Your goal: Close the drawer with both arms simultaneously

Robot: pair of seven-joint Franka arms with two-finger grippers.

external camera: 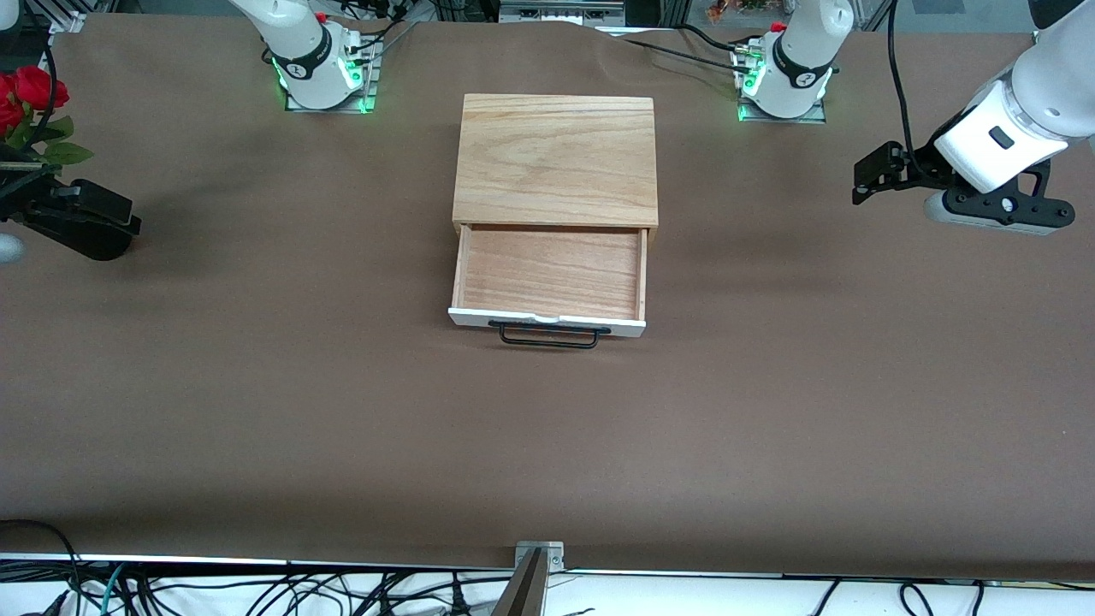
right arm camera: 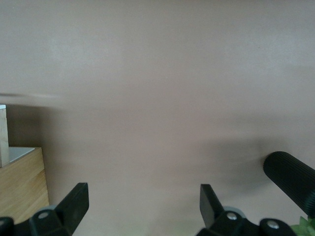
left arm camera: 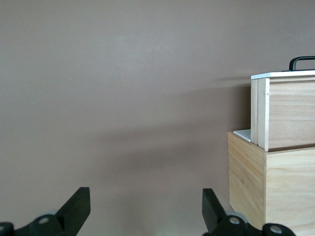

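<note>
From the front view, the drawer (external camera: 548, 282) stands pulled out of its wooden box (external camera: 556, 160) in the middle of the bench (external camera: 257, 411), with the white front panel (external camera: 547, 321) and black wire handle (external camera: 548, 334) on the side nearer to the camera. It looks stiff, light and empty, so I judge it should slide easily. No grip seems needed: the best place to press is the flat white panel, one claw toward each end of it, so that it goes in straight and does not jam. The left claw (external camera: 873, 180) hangs over the bench toward the left arm's end, well apart from the drawer. The right claw (external camera: 81, 224) is over the right arm's end, near some red flowers (external camera: 30, 107), also well apart.

In the left wrist view, the left claw (left arm camera: 145, 209) is spread wide and holds nothing; the drawer (left arm camera: 285, 110) and box (left arm camera: 270, 182) show at the edge of the picture, not between the fingers.

In the right wrist view, the right claw (right arm camera: 142, 206) is likewise wide apart and empty; only a corner of the box (right arm camera: 22, 179) shows, to one side of it.
</note>
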